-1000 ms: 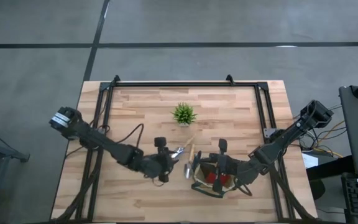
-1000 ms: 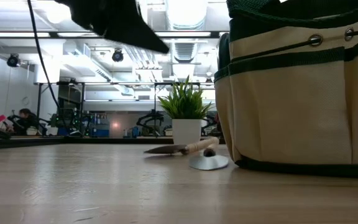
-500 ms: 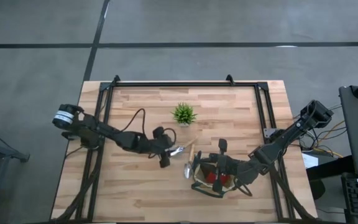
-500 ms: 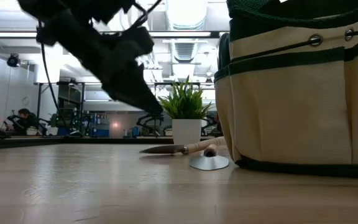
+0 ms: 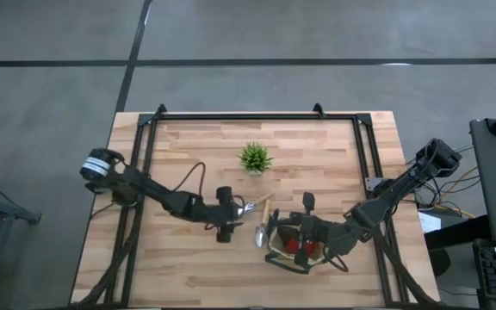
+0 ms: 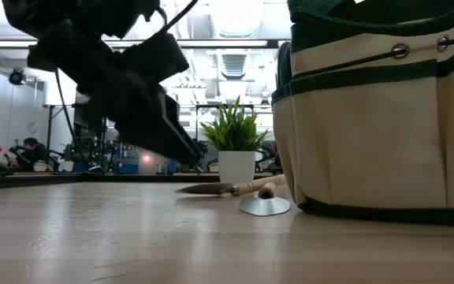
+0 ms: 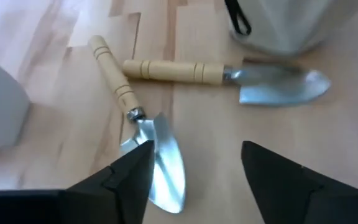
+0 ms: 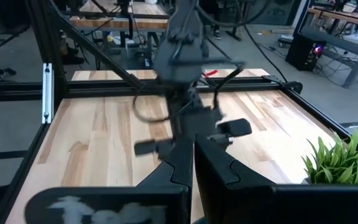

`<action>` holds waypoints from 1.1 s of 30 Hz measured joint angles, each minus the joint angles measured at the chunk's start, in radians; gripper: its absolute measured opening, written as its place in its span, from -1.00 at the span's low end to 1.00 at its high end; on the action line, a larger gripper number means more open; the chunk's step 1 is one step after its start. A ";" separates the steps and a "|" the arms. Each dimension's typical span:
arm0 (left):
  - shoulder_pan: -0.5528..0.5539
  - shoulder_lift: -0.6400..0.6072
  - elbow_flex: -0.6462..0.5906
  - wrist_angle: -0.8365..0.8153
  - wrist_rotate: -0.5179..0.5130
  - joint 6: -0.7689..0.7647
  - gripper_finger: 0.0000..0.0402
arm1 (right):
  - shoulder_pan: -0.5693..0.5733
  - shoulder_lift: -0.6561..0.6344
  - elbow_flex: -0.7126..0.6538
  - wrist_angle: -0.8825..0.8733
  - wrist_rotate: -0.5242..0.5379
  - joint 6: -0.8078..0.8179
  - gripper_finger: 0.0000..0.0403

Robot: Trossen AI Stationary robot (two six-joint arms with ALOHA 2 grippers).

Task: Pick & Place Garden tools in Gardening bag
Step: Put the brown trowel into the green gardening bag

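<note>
My left hand (image 7: pixel 194 171) is spread wide, low over the counter (image 5: pixel 317 146), with the blade of the near trowel (image 7: pixel 148 155) lying between my fingers (image 7: pixel 126 180). The far trowel (image 7: pixel 229 73) lies just beyond it, its handle end close to the first one's handle, the two making a rough corner. Both rest right beside the bag (image 5: pixel 295 244). My right hand (image 8: pixel 191 168) sits at the bag's mouth with its fingers pressed together, seemingly on the rim, though I can't tell for sure.

The trouble I foresee: I'm lined up on the blade, not the handle. That blade is thin, curved, polished metal lying flat on smooth wood, so my fingers could skate off it or push it along instead of lifting. If it slides, it may knock the second trowel. A grip at the blade would also leave the handle hanging heavy, so it might swing or snag on the bag's rim.

The handles are pale turned wood with grooved rings, a better hold. The bag is stiff tan fabric with dark trim and metal rivets (image 6: pixel 400 50). The plant (image 5: pixel 254 158) stands well apart in its white pot.
</note>
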 joint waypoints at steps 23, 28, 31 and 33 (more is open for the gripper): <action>-0.002 0.197 0.115 -0.080 -0.282 0.110 0.10 | 0.000 0.000 -0.010 -0.002 0.000 -0.002 -0.96; 0.012 0.213 0.115 -0.078 -0.281 0.108 -0.24 | 0.000 0.000 -0.010 0.000 0.000 0.000 -0.96; 0.026 0.219 0.115 -0.079 -0.276 0.094 -0.49 | 0.000 0.000 -0.010 0.001 0.000 0.000 -0.96; 0.031 0.224 0.114 -0.079 -0.261 0.093 -0.70 | 0.000 0.000 -0.010 0.002 0.000 0.000 -0.96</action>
